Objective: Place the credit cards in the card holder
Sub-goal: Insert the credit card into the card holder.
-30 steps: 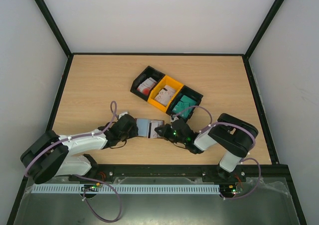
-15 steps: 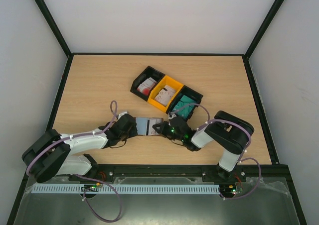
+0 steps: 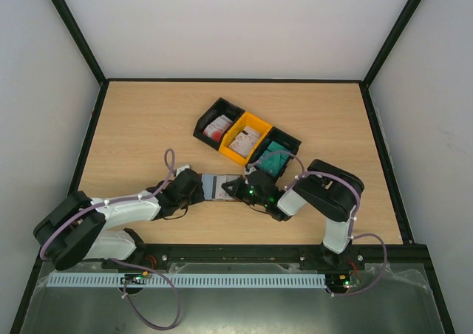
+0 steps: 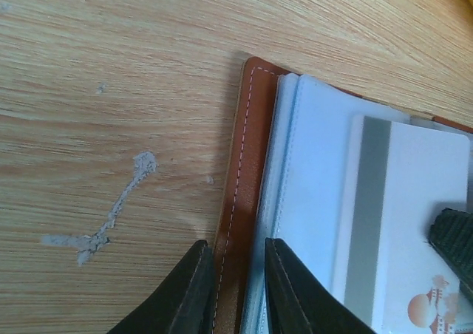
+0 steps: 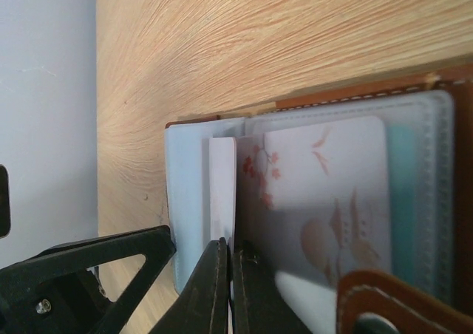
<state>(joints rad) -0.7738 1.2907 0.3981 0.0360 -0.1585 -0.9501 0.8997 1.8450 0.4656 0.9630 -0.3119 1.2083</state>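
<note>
We're at the near middle of the table (image 3: 148, 120), and the card holder (image 3: 219, 186) lies open there, brown leather down and pale blue pockets (image 4: 314, 171) up, with an arm on either side. The left jaws come in from the left and are part open over the card holder's stitched brown edge, one dark finger (image 4: 198, 293) on each side of the leather. The right jaws reach in from the right, clenched tight on a white credit card (image 4: 403, 223) with a grey stripe and an orange-pink mark. A textured black fingertip (image 4: 454, 238) sits on that card's right edge. The card lies over the pale pocket page; whether its leading edge is inside a slot, I can't tell.

The right wrist view shows a clear sleeve (image 5: 436, 201) beside it, holding a card printed with red blossoms and rabbits (image 5: 325, 201), with a teal edge (image 5: 403, 193) behind that. The brown snap tab (image 5: 380, 304) looms close to that camera.

Just beyond the holder, a little to the right, three bins stand in a slanted row. The far-left black bin (image 3: 200, 127) has white cards with red marks (image 3: 216, 128). The yellow bin (image 3: 233, 154) in the middle has pale cards (image 3: 250, 137). The right black bin (image 3: 293, 139) has teal cards (image 3: 275, 159).
</note>
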